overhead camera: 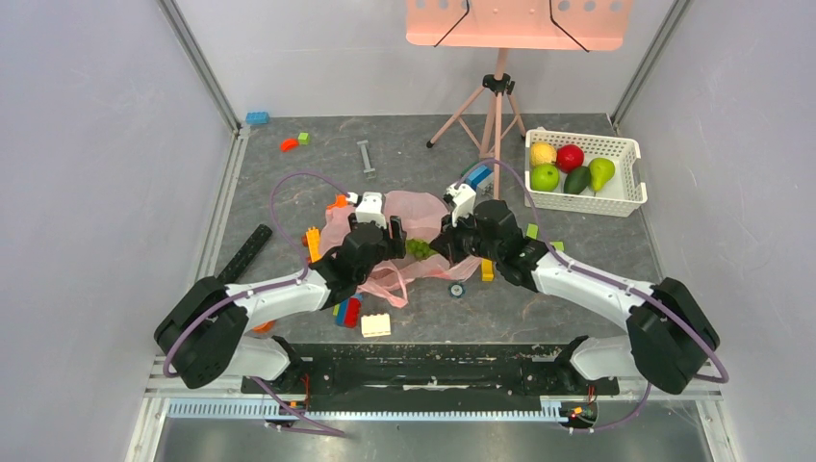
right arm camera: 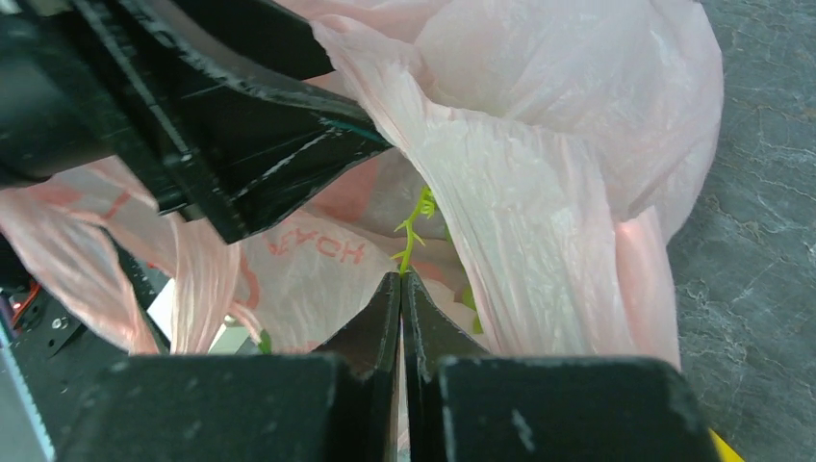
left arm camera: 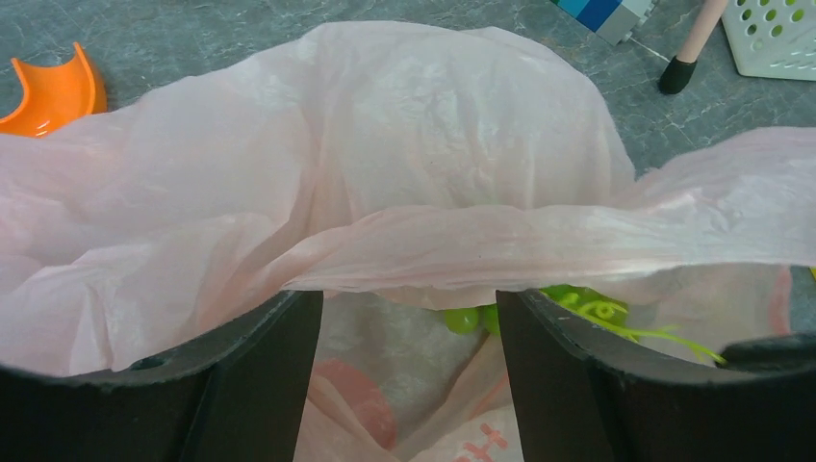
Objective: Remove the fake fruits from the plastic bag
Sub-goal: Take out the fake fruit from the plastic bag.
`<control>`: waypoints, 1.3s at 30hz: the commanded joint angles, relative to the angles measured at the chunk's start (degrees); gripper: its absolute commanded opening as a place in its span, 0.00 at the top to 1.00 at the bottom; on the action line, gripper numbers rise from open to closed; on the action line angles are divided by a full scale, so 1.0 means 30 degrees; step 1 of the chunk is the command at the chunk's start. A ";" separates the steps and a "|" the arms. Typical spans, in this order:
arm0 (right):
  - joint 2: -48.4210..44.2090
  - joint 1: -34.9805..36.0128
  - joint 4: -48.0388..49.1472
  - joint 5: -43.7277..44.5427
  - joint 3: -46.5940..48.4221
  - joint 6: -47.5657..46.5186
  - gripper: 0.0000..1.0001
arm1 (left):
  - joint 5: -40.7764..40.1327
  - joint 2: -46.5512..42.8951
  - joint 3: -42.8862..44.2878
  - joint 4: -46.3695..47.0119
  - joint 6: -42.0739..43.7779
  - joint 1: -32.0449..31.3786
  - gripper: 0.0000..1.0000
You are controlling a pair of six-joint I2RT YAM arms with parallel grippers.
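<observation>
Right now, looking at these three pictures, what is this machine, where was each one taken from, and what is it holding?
These are two robot arms, the left arm and the right arm, bolted at the near edge of a table. The wide picture comes from a fixed camera above and behind them. The other two come from a camera on each wrist, looking past its own tool.

Between the arms lies a pink plastic bag, with green grapes showing at its mouth. The left tool stands open at the bag's rim. The right tool is shut and seems to pinch the grapes' stem.

A white basket on the right holds five other fruits, and building blocks lie scattered about.
</observation>
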 commanded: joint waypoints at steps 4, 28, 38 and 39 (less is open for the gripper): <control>-0.1792 0.0063 -0.1181 -0.1970 0.0056 -0.0727 1.00 | -0.1476 -0.0670 -0.0206 0.0815 0.0500 0.0109 0.23; -0.3654 0.0487 -0.0550 -0.5916 0.3566 0.0246 1.00 | -0.2457 -0.1021 -0.0217 0.0523 0.0110 0.0167 0.14; -0.3330 0.0484 0.0425 -0.3676 0.5687 0.1544 1.00 | -0.2135 -0.1022 -0.0255 0.0572 0.0108 0.0167 0.13; -0.3265 0.0481 0.0513 -0.3676 0.5854 0.1655 1.00 | -0.2134 -0.1011 -0.0245 0.0571 0.0136 0.0167 0.13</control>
